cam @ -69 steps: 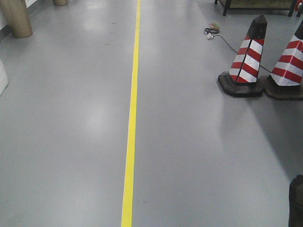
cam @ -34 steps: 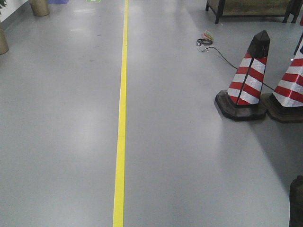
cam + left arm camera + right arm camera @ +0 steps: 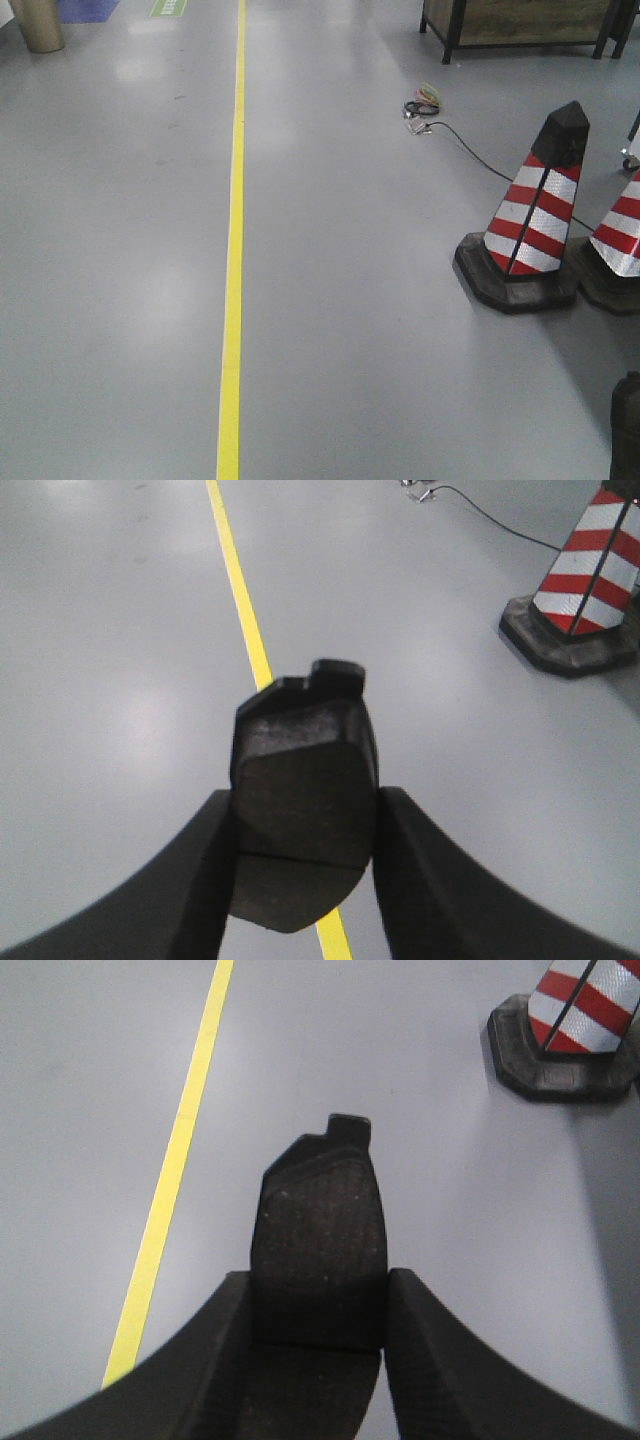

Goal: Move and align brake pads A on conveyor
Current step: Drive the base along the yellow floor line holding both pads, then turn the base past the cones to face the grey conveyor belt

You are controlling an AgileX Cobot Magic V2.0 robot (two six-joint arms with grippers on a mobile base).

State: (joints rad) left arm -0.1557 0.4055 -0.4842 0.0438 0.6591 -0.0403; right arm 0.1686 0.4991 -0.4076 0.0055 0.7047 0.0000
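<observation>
- The left gripper [image 3: 303, 815] is clamping a brake pad [image 3: 305, 770] between partly closed fingers, with the rough grey face turned to the wrist camera.
- This pad's long axis is pointing straight out from the fingers, notched end farthest out, and it is hanging directly over the yellow line [image 3: 238, 590] on the floor [image 3: 440, 700].
- The right gripper [image 3: 318, 1295] is pinching a second brake pad [image 3: 320, 1230] the same way: lengthwise, tab end outward, jaws closed only as far as the pad's width.
- That second pad is riding just to the right of the yellow line, over bare floor.
- The conveyor is not showing in any view, so which way it lies from either gripper, and which arm is nearer to it, cannot be told; the coming move appears to depend on bringing the belt into sight first.
- Only two pads are showing; any others are out of view.
- A red-and-white striped cone [image 3: 535, 215] is standing well to the right of the yellow line, with a second cone [image 3: 620, 245] just beside it.
- A black cable [image 3: 470, 150] is trailing across the floor, also right of the line, towards a wooden bench [image 3: 520, 20].
- The strip along the line itself is looking unobstructed.
</observation>
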